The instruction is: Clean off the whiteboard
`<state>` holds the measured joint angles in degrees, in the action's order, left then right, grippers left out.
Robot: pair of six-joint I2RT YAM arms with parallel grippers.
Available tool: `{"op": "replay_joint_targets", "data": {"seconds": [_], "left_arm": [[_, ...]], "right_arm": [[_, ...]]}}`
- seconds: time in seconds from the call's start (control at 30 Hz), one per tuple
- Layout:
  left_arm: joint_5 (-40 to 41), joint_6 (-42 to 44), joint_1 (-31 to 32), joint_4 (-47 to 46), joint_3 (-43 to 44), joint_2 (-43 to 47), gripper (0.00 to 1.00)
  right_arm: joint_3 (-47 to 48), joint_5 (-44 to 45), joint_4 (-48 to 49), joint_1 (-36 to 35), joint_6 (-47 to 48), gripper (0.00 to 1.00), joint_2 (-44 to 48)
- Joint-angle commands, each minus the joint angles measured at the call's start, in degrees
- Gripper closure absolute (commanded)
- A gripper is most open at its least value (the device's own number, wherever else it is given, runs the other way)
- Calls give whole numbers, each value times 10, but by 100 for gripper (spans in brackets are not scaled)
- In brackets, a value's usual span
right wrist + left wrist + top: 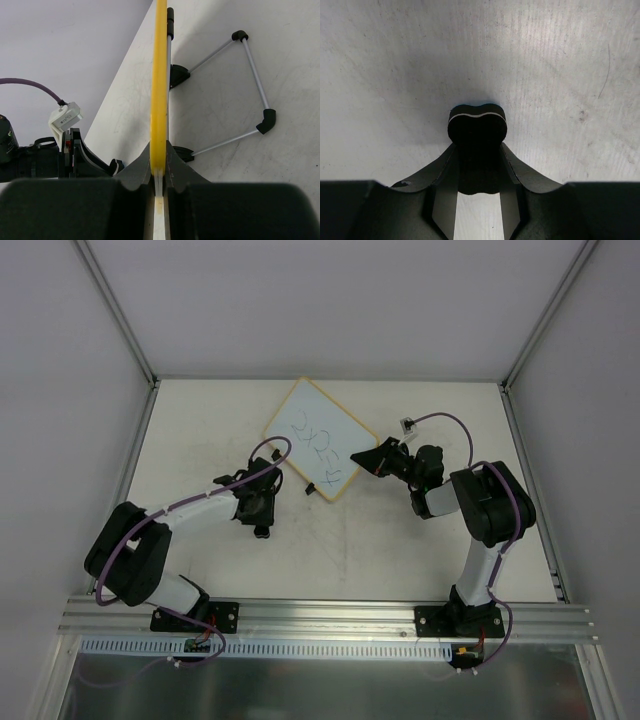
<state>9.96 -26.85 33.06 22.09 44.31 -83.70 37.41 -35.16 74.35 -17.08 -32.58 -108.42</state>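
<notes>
The whiteboard (pixel 318 440) lies as a tilted diamond at mid table, with dark scribbles on its face. My right gripper (pixel 366 457) is shut on its right corner. In the right wrist view the board's yellow frame (pixel 159 85) runs edge-on into the shut right gripper (pixel 159 152). To the board's left, my left gripper (pixel 260 520) is low over the table, shut on the black bone-shaped eraser (pixel 262 531). The left wrist view shows the eraser (pixel 477 120) pinched in the left gripper (pixel 477 150), bare table beyond it.
A wire stand (pixel 250 85) with black end caps folds out behind the board, hinged on two black clips (pixel 178 75). Grey enclosure walls (pixel 60 390) close in the left, back and right. An aluminium rail (pixel 330 615) runs along the near edge.
</notes>
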Motion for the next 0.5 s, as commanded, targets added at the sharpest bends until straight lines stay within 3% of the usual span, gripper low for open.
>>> {"op": "replay_joint_targets", "data": {"seconds": [0.0, 0.13, 0.27, 0.47], "left_arm": [[4, -3, 3, -8, 8, 36, 84], [-6, 14, -9, -17, 30, 49, 88], [-52, 37, -45, -38, 65, 48, 100], [-98, 90, -86, -64, 138, 21, 100]], "right_arm": [[20, -13, 125, 4, 1, 98, -5], [19, -14, 125, 5, -1, 98, -6], [22, -16, 126, 5, -4, 98, -9], [23, -17, 127, 5, -4, 98, -10]]}}
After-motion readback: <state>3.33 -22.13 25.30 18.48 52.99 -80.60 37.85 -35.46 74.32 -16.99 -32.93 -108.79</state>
